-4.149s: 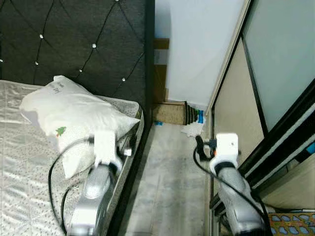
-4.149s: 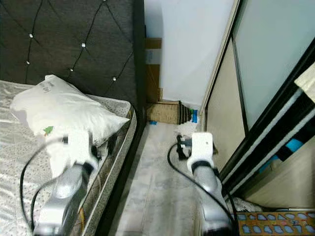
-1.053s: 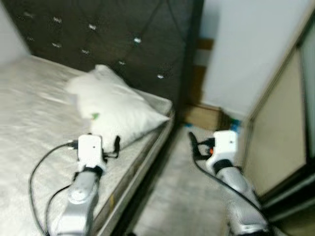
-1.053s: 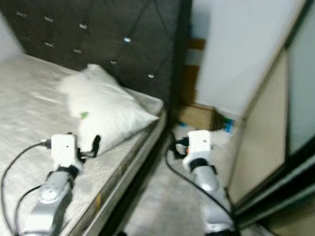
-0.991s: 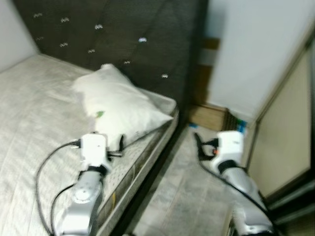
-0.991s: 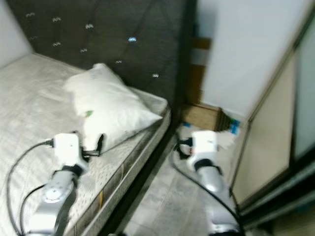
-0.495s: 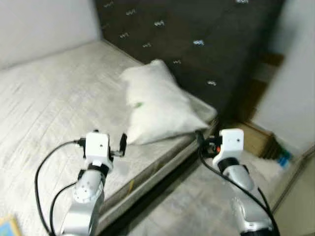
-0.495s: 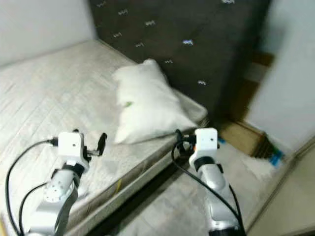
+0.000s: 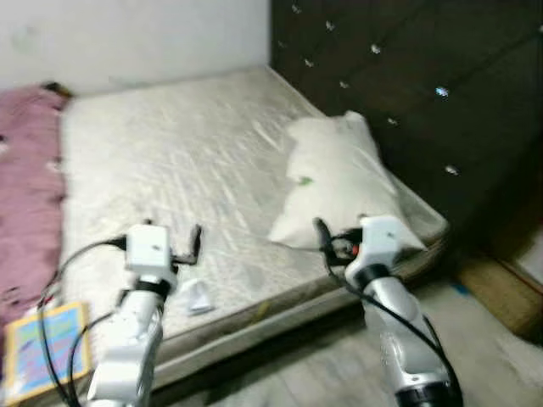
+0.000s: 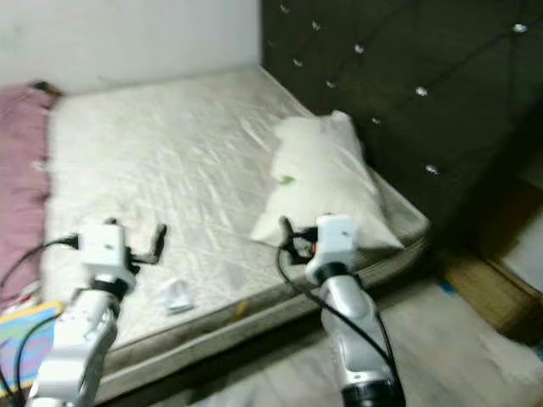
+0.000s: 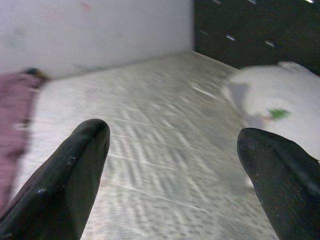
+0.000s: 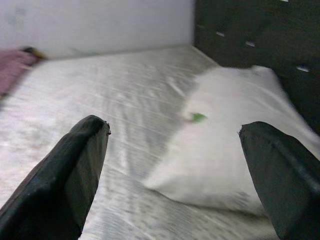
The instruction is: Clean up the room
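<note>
You are looking down on the bare quilted cream mattress [image 9: 187, 161], and everything here sits against it. The plump white pillow [image 9: 335, 182] lies on its head end, tilted against the dark tufted headboard [image 9: 407, 76], with one corner reaching close to the near edge of the mattress. A small crumpled scrap of white paper [image 9: 197, 297] rests on the mattress just inside that near edge. A pink rumpled blanket [image 9: 25, 186] runs along the mattress's far-left side, and a flat colourful picture book [image 9: 47, 349] lies at its near left corner, beside the blanket.

Your left gripper [image 9: 193, 244] hangs over the near edge of the mattress, just above and beside the paper scrap; in the wrist view its fingers [image 11: 65, 180] stand wide apart with nothing between them. Your right gripper [image 9: 327, 240] hovers at the near corner of the pillow, its fingers [image 12: 70, 175] likewise spread and empty.

Between blanket and pillow the middle of the mattress is open surface. Grey floor [image 9: 339, 365] runs along the near edge, with a brown cardboard box [image 9: 501, 292] beyond the mattress's head corner.
</note>
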Robot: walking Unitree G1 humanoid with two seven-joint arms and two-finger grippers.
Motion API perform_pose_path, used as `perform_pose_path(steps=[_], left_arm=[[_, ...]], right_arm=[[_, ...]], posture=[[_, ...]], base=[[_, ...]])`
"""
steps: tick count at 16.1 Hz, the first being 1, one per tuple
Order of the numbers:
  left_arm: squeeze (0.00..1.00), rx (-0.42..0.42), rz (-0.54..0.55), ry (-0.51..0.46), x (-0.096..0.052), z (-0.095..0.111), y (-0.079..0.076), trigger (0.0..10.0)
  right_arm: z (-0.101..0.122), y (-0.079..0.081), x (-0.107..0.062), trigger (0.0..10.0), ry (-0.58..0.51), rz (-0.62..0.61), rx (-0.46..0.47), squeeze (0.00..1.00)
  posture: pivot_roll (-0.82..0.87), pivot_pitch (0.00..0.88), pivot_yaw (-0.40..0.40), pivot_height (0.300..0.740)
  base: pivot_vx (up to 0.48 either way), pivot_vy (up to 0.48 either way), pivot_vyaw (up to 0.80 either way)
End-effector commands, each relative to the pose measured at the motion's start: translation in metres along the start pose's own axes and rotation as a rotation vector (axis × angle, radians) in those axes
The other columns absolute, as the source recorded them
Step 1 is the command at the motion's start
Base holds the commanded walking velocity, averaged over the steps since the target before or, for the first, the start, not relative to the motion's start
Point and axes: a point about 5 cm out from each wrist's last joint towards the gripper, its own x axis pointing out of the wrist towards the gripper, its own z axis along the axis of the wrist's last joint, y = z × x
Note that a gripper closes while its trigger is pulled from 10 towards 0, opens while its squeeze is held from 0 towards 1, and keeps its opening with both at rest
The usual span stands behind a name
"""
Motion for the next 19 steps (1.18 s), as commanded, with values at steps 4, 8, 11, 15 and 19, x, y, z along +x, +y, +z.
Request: perform_pose_path(steps=[4,8,11,15,19], left_arm=[[0.00,-0.001,-0.005,0.025,-0.0032,-0.0057,-0.0066,10.0],[0.00,0.024,0.022,0.016,-0.0011,-0.0045,-0.0051,10.0],[0.00,0.017,0.012,0.024,-0.0013,-0.0060,-0.0061,10.0],[0.00,-0.005,-0.024,0.016,-0.0013,-0.0046,-0.0097,10.0],[0.00,-0.036,-0.055,0.013,-0.0001,-0.0031,-0.0117,10.0]], right_arm=[[-0.0072,-0.0061,-0.0020,10.0,0.025,-0.018,0.002,0.00],[-0.0078,-0.0067,-0.0009,10.0,0.029,-0.027,0.016,0.00],[-0.0094,-0.0073,-0.0013,10.0,0.032,-0.031,0.017,0.00],[-0.0088,-0.0053,-0.0007,10.0,0.018,-0.038,0.050,0.00],[-0.0082,-0.0085,-0.0017,10.0,0.006,-0.052,0.070,0.00]], posture=[[0.01,0.078,0.001,0.740],[0.01,0.086,0.002,0.740],[0.00,0.093,0.005,0.740],[0.00,0.097,0.010,0.740],[0.00,0.102,0.010,0.740]], base=[[0.000,0.000,0.80],[0.000,0.000,0.80],[0.000,0.000,0.80],[0.000,0.000,0.71],[0.000,0.000,0.00]])
